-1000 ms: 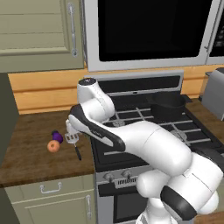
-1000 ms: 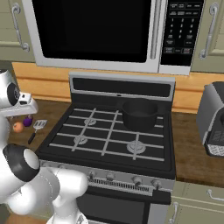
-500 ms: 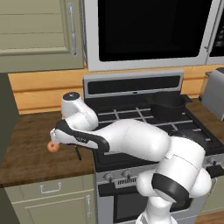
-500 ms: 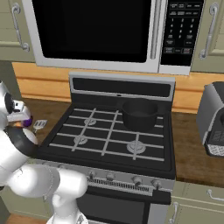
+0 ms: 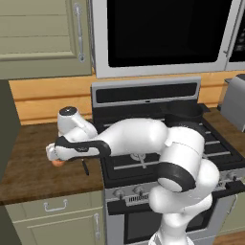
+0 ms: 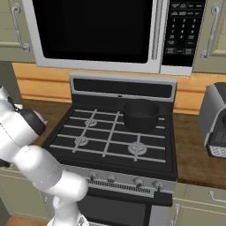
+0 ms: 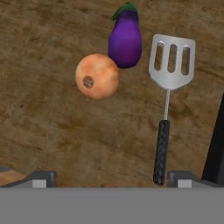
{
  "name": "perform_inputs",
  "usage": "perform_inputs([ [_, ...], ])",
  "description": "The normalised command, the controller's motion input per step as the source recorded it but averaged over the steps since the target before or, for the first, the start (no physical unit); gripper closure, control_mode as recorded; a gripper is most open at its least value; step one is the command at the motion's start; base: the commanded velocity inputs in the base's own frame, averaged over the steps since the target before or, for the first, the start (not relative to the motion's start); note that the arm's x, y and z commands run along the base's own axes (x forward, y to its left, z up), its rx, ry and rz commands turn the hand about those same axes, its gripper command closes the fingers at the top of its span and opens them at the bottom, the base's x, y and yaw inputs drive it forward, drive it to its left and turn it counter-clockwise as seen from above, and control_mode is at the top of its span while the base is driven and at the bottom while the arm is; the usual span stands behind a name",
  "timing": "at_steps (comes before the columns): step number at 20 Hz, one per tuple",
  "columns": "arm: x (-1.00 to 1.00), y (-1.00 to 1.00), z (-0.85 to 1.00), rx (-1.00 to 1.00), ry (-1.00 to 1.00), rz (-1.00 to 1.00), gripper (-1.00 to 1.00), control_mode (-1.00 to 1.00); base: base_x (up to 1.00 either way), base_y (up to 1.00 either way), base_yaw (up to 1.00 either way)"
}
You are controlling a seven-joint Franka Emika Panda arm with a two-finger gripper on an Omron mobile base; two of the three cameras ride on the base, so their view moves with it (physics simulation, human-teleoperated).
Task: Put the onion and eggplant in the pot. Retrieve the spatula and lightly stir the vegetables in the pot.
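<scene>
Left base view: the arm reaches low over the wooden countertop (image 5: 28, 162) left of the stove (image 5: 158, 158), one onion (image 5: 58, 162) peeking beneath the hand. Right base view: one black pot (image 6: 141, 115) sits on a rear burner. Hand view: one onion (image 7: 96, 76) touching one eggplant (image 7: 125, 40), one spatula (image 7: 168, 87) beside them — the fingers (image 7: 43, 178) spread wide, holding nothing.

No legible text in any view. Microwave keypad (image 6: 182, 26) shows small white button marks, too small to read. No labels or brands on the stove (image 6: 123, 88).
</scene>
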Motion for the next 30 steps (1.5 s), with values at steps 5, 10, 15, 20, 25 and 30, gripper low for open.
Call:
perform_inputs([
  [5,0.20,0.18,-0.22,0.00,0.02,0.01,-1.00,-1.00,0.00,0.00,0.00],
  [10,0.27,0.17,-0.24,0.00,0.00,0.00,-1.00,-1.00,0.00,0.00,0.00],
  [15,0.24,0.15,-0.24,0.00,0.00,0.00,-1.00,-1.00,0.00,0.00,0.00],
  [20,0.26,0.21,-0.21,0.00,0.00,0.00,-1.00,-1.00,0.00,0.00,0.00],
  [25,0.31,0.16,-0.18,0.00,0.00,0.00,-1.00,-1.00,0.00,0.00,0.00],
  [30,0.36,0.04,-0.15,0.00,0.00,0.00,-1.00,-1.00,0.00,0.00,0.00],
])
